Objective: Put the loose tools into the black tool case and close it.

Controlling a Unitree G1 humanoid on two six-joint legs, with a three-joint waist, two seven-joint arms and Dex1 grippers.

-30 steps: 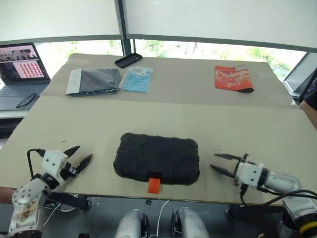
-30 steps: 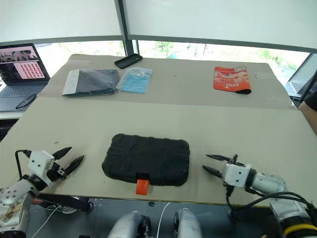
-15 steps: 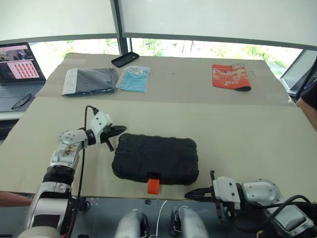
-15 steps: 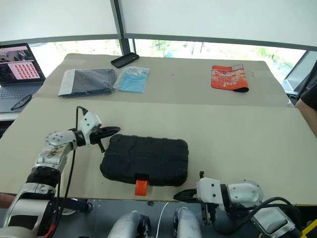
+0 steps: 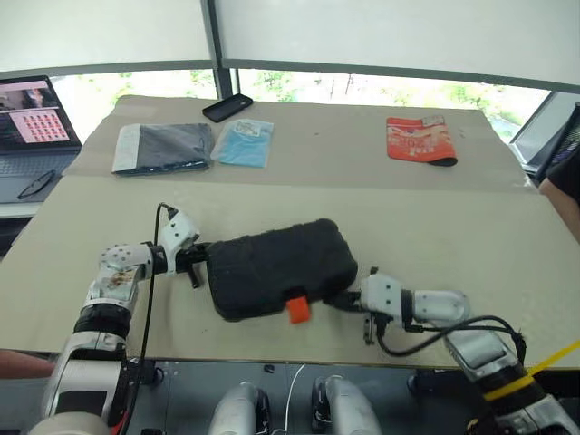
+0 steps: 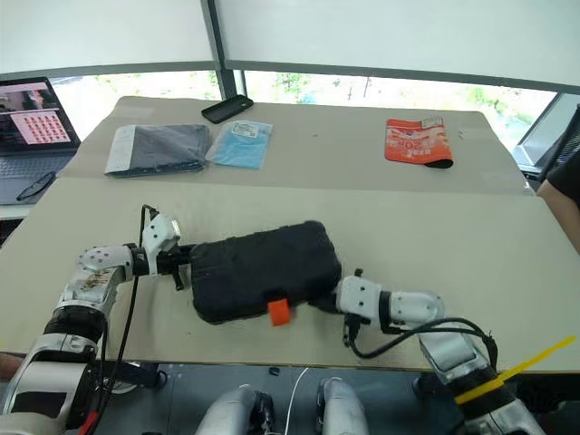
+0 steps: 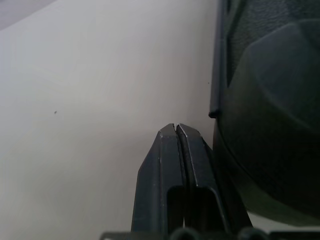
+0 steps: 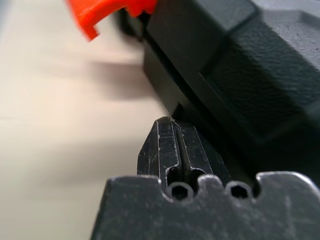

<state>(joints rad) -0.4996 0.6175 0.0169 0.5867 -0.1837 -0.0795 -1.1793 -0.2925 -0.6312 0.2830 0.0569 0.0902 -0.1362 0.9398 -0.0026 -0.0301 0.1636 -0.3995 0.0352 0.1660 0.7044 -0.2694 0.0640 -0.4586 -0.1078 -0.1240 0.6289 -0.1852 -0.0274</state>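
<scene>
Left eye view — item list, table w/ closed case.

- Black tool case (image 5: pixel 276 266): lid down, lying near the front edge of the table (image 5: pixel 362 217), skewed, its right end turned away from the front edge. Orange latch (image 5: pixel 296 309) on the front side, looks unfastened (judgement).
- Left gripper (image 5: pixel 201 255): fingers pressed together, nothing held; tips against the case's left end. Left wrist view: shut fingers (image 7: pixel 172 160) just beside the case wall.
- Right gripper (image 5: pixel 343 299): also pinched shut, empty; tips at the case's front right corner, beside the latch.
- Loose tools: none seen on the table; presumably inside the case, can't confirm.
- Misc. at far side: phone (image 5: pixel 227 108), grey packet (image 5: pixel 164 147), blue packet (image 5: pixel 246 142), orange packet (image 5: pixel 420 140); laptop (image 5: pixel 32 122) off to the left.

Step in hand (est.): squaring/steadying the case btw both grippers, then pressing the latch home. Do well: push low on the walls, equal force both sides so the case doesn't spin further; keep the right tip clear of the latch till the case is braced.
</scene>
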